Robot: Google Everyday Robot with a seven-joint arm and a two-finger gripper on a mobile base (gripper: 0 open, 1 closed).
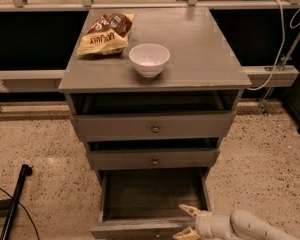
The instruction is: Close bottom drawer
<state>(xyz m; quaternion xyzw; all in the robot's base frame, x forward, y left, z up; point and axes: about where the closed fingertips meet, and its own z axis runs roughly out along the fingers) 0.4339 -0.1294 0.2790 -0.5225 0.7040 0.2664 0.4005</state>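
The bottom drawer of a grey cabinet is pulled far out, its deep plank-bottomed box open and bare. Its front edge sits at the lower frame edge and its knob shows there. My gripper is at the drawer's front right corner, fingers spread, one pale fingertip over the box and the other at the front edge. It holds nothing. My white arm comes in from the lower right.
The top drawer and the middle drawer stand slightly out. A white bowl and a chip bag lie on the cabinet top. A black pole lies on the floor at left.
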